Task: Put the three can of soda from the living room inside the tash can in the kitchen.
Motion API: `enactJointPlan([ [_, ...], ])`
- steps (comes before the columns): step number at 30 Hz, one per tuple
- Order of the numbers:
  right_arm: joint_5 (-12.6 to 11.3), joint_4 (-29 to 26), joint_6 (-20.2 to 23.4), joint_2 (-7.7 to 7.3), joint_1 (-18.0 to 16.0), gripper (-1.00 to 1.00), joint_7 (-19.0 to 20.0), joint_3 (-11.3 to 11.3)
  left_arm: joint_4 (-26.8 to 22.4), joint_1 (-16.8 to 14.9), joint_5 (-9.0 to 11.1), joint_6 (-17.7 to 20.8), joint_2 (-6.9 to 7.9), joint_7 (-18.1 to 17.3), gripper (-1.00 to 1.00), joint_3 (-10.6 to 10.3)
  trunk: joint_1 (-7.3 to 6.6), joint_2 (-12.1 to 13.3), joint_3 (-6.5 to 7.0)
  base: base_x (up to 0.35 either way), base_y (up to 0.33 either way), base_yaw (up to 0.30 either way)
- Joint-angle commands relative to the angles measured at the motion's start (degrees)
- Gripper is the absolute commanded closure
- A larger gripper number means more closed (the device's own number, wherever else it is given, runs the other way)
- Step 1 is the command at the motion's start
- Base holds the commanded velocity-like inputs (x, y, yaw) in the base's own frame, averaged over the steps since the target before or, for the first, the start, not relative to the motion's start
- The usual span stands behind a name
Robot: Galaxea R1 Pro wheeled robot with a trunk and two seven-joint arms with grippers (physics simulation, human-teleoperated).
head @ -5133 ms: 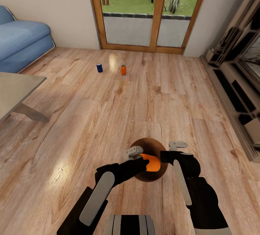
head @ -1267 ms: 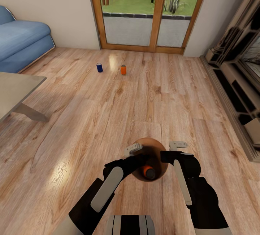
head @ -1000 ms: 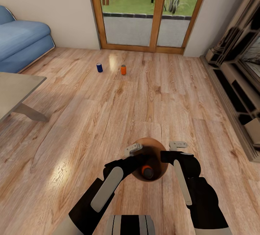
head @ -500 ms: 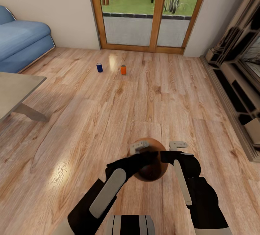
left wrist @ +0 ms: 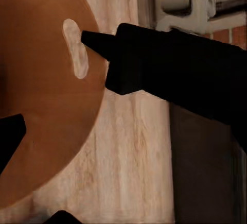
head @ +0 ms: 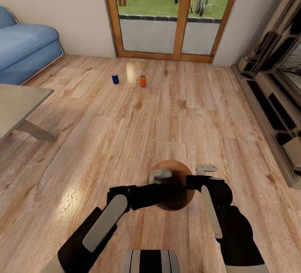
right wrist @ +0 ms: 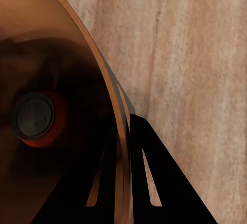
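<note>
1. Small round bin (head: 184, 197), dark outside and wood-brown inside, held just in front of the robot above the warm plank floor (head: 125, 139) of the living room.
2. Right gripper (head: 205, 171) clamped on the bin's rim, one dark finger (right wrist: 154, 183) outside the wall and one inside.
3. Orange soda can with a silvery top (right wrist: 35, 118) standing upright at the bottom of the bin.
4. Left gripper (head: 160, 176) hovering over the bin's mouth; fingers apparently apart and holding nothing, though not shown clearly enough to be sure.
5. Two more cans upright on the floor well ahead, near the wood-framed glass doors (head: 171, 13): a dark blue one (head: 115, 78) and an orange one (head: 143, 81), close together but apart.
6. Blue sofa (head: 25, 51) and low grey table (head: 16, 105) off to the left.
7. Probably light, stiff, smooth-walled cans, easy to tip or let slip: best taken across the middle of the body, from the side or above, with a firm but not crushing squeeze.
8. Bin likely light too, but held by one rim point, so prone to swing; best kept level.
</note>
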Motion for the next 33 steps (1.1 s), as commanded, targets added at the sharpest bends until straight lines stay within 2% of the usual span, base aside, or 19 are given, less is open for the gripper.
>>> enactJointPlan([
  [1, -0.8, 0.0, 0.0, 0.01, 0.0, 1.00, 0.3, 0.0, 0.0, 0.0, 0.4, 0.4, 2.84, -4.2, -1.00, 1.3, -0.01, 0.0, 0.01, 0.000, 0.000, 0.000],
  [4, -0.8, 0.0, 0.0, 0.01, 0.0, 1.00, 0.3, 0.0, 0.0, 0.0, 3.0, 1.2, 12.12, -20.4, -1.00, 4.7, -0.01, 0.0, 0.01, 0.000, 0.000, 0.000],
  [5, -0.8, 0.0, 0.0, 0.01, 0.0, 1.00, 0.3, 0.0, 0.0, 0.0, 4.5, 1.4, 18.03, -31.2, -1.00, 5.7, -0.01, 0.0, 0.01, 0.000, 0.000, 0.000],
  [6, -0.8, 0.0, 0.0, 0.01, 0.0, 1.00, 0.3, 0.0, 0.0, 0.0, 4.8, 1.4, 20.65, -35.6, -1.00, 5.9, -0.01, 0.0, 0.01, 0.000, 0.000, 0.000],
  [7, -0.8, 0.0, 0.0, 0.01, 0.0, 1.00, 0.2, 0.0, 0.0, 0.0, 5.2, 1.4, 23.89, -40.2, -1.00, 6.2, -0.01, 0.0, 0.01, 0.000, 0.000, 0.000],
  [9, -0.8, 0.0, 0.0, 0.01, 0.0, 1.00, 0.2, 0.1, 0.0, 0.0, 5.4, 1.4, 27.02, -43.4, -1.00, 6.5, -0.01, 0.0, 0.01, 0.000, 0.000, 0.000],
  [10, -0.8, 0.0, 0.0, 0.01, 0.0, 1.00, 0.2, 0.1, 0.0, 0.0, 5.5, 1.4, 28.89, -44.6, -1.00, 7.0, -0.01, 0.0, 0.01, 0.000, 0.000, 0.000],
  [11, -0.8, 0.0, 0.0, 0.01, 0.0, 1.00, 0.2, 0.1, 0.0, 0.0, 5.6, 1.4, 30.17, -45.1, -1.00, 7.3, -0.01, 0.0, 0.01, 0.000, 0.000, 0.000],
  [13, -0.8, 0.0, 0.0, 0.01, 0.0, 1.00, 0.2, 0.1, 0.0, 0.1, 6.4, 1.3, 34.35, -47.8, -1.00, 7.7, -0.01, 0.0, 0.01, 0.000, 0.000, 0.000],
  [14, -0.8, 0.0, 0.0, 0.01, 0.0, 1.00, 0.2, 0.1, 0.1, 0.1, 7.1, 1.1, 37.44, -50.3, -1.00, 7.8, -0.01, 0.0, 0.01, 0.000, 0.000, 0.000],
  [15, -0.8, 0.0, 0.0, 0.01, 0.0, 1.00, 0.2, 0.1, 0.1, 0.1, 7.3, 1.0, 39.65, -51.8, -1.00, 7.8, -0.01, 0.0, 0.01, 0.000, 0.000, 0.000],
  [18, -0.8, 0.0, 0.0, 0.01, 0.0, 1.00, 0.2, 0.0, 0.6, 0.2, 7.8, -0.4, 46.24, -54.1, -1.00, 7.9, -0.01, 0.0, 0.01, 0.000, 0.000, 0.000],
  [19, -0.8, 0.0, 0.0, 0.01, 0.0, 1.00, 0.2, 0.0, 0.8, 0.3, 8.3, -1.4, 49.13, -54.5, -1.00, 7.8, -0.01, 0.0, 0.01, 0.000, 0.000, 0.000],
  [22, -0.8, 0.0, 0.0, 0.01, 0.0, 1.00, 0.2, 0.0, 1.7, 0.3, 10.7, -2.7, 54.19, -54.7, -1.00, 7.6, -0.01, 0.0, 0.01, 0.000, 0.000, 0.000],
  [23, -0.8, 0.0, 0.0, 0.01, 0.0, 1.00, 0.2, 0.0, 2.0, 0.4, 11.5, -3.0, 55.33, -54.5, -1.00, 7.5, -0.01, 0.0, 0.01, 0.000, 0.000, 0.000],
  [25, -0.8, 0.0, 0.0, 0.01, 0.0, 1.00, 0.2, 0.0, 2.4, 0.4, 12.1, -3.1, 55.96, -53.2, -1.00, 7.4, -0.01, 0.0, 0.01, 0.000, 0.000, 0.000],
  [28, -0.8, 0.0, 0.0, 0.01, 0.0, 1.00, 0.3, 0.0, 2.6, 0.4, 12.4, -4.8, 56.00, -49.4, -1.00, 6.6, -0.01, 0.0, 0.01, 0.000, 0.000, 0.000],
  [33, -0.8, 0.0, 0.0, 0.01, 0.0, 1.00, 0.3, 0.0, 2.6, 0.4, 12.4, -6.1, 56.00, -48.5, -1.00, 4.5, -0.01, 0.0, 0.01, 0.000, 0.000, 0.000],
])
